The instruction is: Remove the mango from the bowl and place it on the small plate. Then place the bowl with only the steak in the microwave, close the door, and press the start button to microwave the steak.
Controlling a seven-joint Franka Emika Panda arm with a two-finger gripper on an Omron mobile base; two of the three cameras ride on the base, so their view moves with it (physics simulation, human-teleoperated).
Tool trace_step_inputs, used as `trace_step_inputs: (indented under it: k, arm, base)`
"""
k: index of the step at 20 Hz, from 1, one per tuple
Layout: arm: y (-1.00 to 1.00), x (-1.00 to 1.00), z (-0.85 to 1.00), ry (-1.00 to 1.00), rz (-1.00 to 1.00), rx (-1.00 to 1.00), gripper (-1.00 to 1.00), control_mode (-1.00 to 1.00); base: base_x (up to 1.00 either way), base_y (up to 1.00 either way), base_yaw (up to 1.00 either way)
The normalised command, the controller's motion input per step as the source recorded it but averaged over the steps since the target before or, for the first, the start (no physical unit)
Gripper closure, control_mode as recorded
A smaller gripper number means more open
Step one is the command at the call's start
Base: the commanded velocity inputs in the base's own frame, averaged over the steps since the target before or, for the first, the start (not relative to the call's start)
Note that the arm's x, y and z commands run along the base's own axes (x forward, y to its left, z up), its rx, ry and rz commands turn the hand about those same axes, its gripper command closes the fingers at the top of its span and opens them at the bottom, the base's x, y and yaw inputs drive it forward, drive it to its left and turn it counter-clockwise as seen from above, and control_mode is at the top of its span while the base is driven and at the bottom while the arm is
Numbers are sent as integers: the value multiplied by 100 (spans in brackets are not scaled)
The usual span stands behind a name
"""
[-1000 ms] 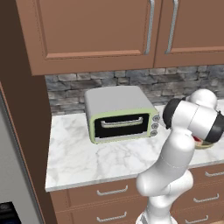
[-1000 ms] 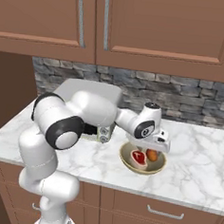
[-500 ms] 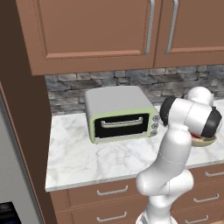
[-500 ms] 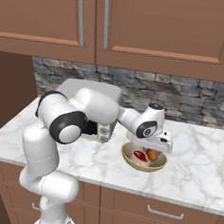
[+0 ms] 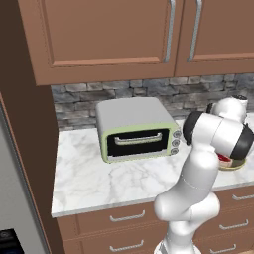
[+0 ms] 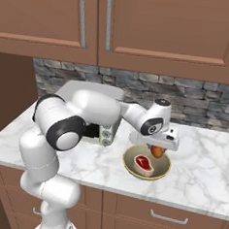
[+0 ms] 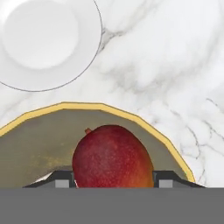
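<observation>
My gripper (image 7: 113, 182) is shut on the mango (image 7: 113, 154), an orange-red oval that sits between the two finger tips. In the right base view the mango (image 6: 157, 152) hangs under the gripper (image 6: 156, 147), just above the right inner side of the bowl (image 6: 128, 162). The steak (image 6: 143, 162) lies flat in the bowl's middle. The bowl's pale yellow wall (image 7: 39, 135) curves beneath the fruit. Beyond the bowl's rim on the marble lies the small plate (image 7: 41, 39), white and bare. The microwave and its door are out of view.
A green-and-grey toaster oven (image 5: 136, 130) stands on the marble counter (image 5: 99, 178) to the left of the bowl (image 5: 234, 165), against the stone backsplash. Wooden wall cabinets (image 6: 143, 26) hang above. Open counter (image 6: 204, 177) stretches to the bowl's right.
The fingers have come together on the mango, and it has risen a little out of the bowl. The steak and the bowl have shifted slightly.
</observation>
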Motion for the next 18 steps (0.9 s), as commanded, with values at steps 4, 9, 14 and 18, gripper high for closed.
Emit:
trace_step_inputs:
  k: [4,9,14,18]
  arm:
    - [15,11,50,-13,0,0,100,-100]
    - [43,63,10,-5,0,0,100,-100]
    - [43,67,-2,0,1,0,100,-100]
    - [10,51,-39,0,1,0,100,-100]
  base:
    - [0,0,0]
    - [0,0,0]
    - [0,0,0]
    - [0,0,0]
